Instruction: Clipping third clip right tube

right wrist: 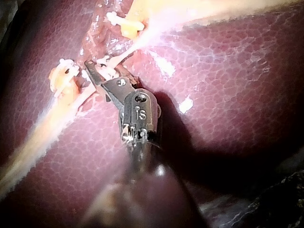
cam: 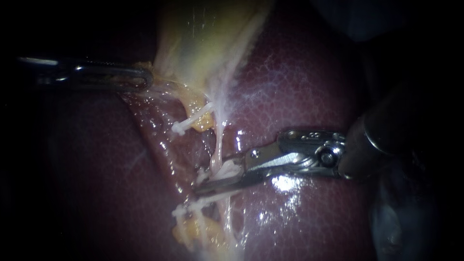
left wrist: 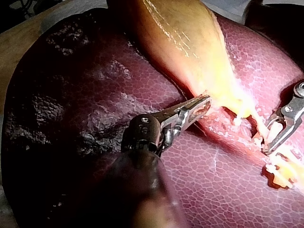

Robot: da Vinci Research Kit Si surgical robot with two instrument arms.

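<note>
- Left instrument [cam: 139, 79]: jaws clamped on the gallbladder [cam: 203, 43] edge.
- Right instrument [cam: 212, 180]: jaws narrowly apart, straddling pale tube [cam: 218, 147], gripping white clip [cam: 228, 169].
- Tube lies on liver [cam: 299, 87], near upper clip [cam: 180, 127] and lower clip [cam: 180, 210].

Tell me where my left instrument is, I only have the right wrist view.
Observer: Your left instrument is out to the side, and its claw grips the tissue at the narrow end of the gallbladder.
Operator: Is there a clip in my right instrument?
Observer: Yes. The left wrist view shows a white clip held between the two halves of the right instrument's claw, which stand apart.
</note>
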